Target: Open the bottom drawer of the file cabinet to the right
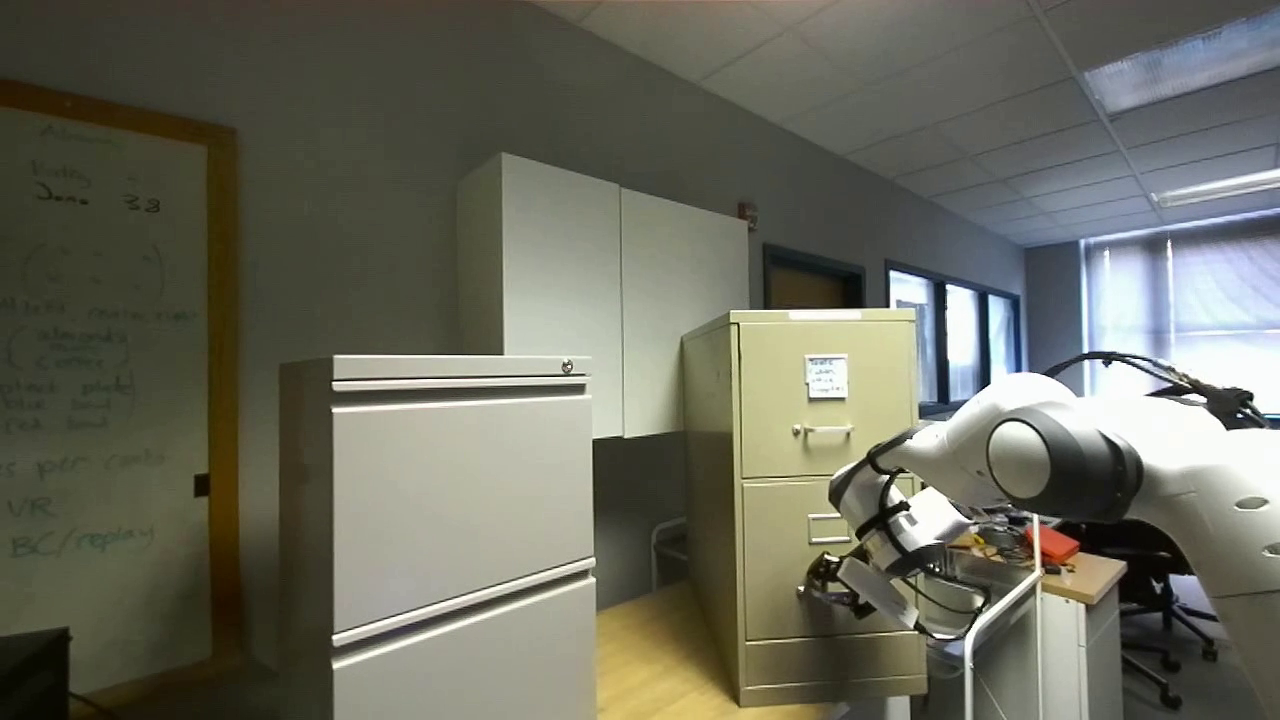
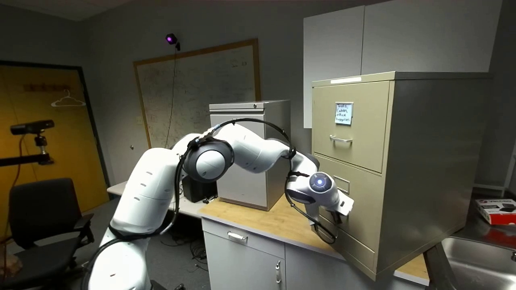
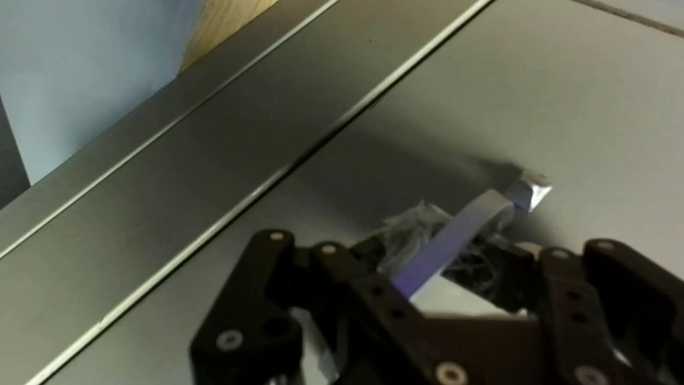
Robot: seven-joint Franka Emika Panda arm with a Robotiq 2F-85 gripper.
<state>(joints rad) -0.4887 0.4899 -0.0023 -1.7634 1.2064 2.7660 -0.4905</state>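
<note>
The tall beige file cabinet (image 1: pixel 712 480) stands on the counter in both exterior views (image 2: pixel 431 161). Its bottom drawer (image 1: pixel 775 560) sits flush and closed below the top drawer (image 1: pixel 780 400) with the white card. The bottom drawer also fills much of the wrist view (image 3: pixel 604 139). My gripper (image 1: pixel 835 588) is at the bottom drawer's handle; the arm partly hides it in an exterior view (image 2: pixel 337 217). In the wrist view the handle (image 3: pixel 449 240) runs diagonally between my nearly closed fingertips (image 3: pixel 441 248), with clear plastic around them. Whether they press on the handle does not show.
A pale grey lateral cabinet (image 1: pixel 465 480) stands left of the file cabinet on the wooden counter (image 2: pixel 262 217). White wall cupboards (image 1: pixel 560 260) hang behind. A sink (image 2: pixel 479 262) lies beside the file cabinet. A white metal rail (image 1: pixel 1000 612) stands near the arm.
</note>
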